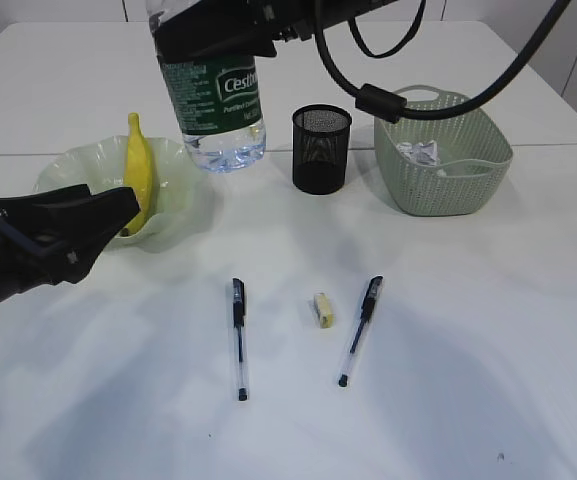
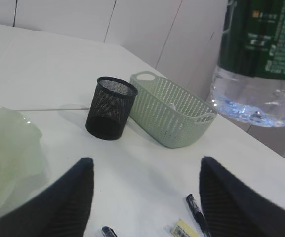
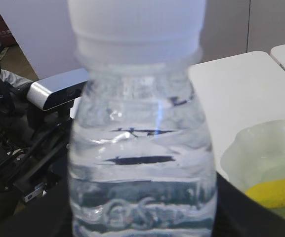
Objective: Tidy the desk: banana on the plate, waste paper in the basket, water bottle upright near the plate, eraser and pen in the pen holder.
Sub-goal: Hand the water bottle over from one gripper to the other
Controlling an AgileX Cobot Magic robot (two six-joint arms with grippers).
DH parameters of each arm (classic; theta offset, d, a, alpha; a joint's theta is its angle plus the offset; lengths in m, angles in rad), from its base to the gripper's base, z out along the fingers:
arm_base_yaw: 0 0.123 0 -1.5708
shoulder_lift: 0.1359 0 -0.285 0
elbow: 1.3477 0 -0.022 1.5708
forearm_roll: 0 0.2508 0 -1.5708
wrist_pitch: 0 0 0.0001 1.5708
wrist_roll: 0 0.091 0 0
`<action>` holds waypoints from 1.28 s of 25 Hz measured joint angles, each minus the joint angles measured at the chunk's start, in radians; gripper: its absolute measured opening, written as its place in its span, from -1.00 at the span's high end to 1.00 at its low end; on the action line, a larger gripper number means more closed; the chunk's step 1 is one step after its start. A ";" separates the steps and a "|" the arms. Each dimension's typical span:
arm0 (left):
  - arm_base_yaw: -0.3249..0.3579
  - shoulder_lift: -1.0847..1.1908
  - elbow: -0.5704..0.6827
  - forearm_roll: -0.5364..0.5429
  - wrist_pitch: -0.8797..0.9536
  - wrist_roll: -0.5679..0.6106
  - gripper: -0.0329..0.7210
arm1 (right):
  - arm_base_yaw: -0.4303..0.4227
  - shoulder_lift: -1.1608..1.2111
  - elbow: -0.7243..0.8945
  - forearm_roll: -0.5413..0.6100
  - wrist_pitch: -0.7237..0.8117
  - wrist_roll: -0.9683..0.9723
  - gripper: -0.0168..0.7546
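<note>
The water bottle (image 1: 214, 100) was held tilted in the air, well above the tabletop, gripped near its top by the right gripper (image 1: 218, 35), whose jaws were closed on it. The banana (image 1: 138, 170) lay in the plate, so that step appeared done. The waste paper (image 1: 426, 153) lay inside the basket (image 1: 443, 190), likewise done. The pen holder (image 1: 321, 148), between bottle and basket, held nothing that could be made out through its mesh. Remaining on the tabletop were the eraser (image 1: 323, 309) and two pens, the left pen (image 1: 239, 335) and the right pen (image 1: 360, 328), one on either side of the eraser. The left gripper (image 2: 142, 197) hovered near the plate, jaws spread and holding nothing. By this reading, the eraser and pens were left to do, and the bottle had yet to be lowered and set upright near the plate.
</note>
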State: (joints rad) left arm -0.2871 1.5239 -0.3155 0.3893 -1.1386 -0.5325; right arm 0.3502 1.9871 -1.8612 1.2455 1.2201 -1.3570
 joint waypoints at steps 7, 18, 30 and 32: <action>0.000 0.000 -0.039 -0.028 0.000 -0.002 -0.64 | 0.000 0.000 0.000 0.000 0.000 -0.002 -0.05; 0.000 0.000 -0.132 0.087 0.000 -0.118 -0.65 | 0.000 0.000 0.000 0.000 0.000 -0.011 -0.05; 0.000 0.004 -0.196 0.192 0.000 -0.224 -0.65 | 0.000 0.000 0.000 -0.002 0.000 -0.017 -0.05; 0.000 0.004 -0.205 0.205 0.000 -0.237 -0.65 | 0.000 0.000 0.000 -0.002 0.000 -0.021 -0.05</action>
State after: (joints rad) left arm -0.2871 1.5277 -0.5206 0.5947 -1.1386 -0.7692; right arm 0.3502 1.9871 -1.8612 1.2436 1.2201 -1.3778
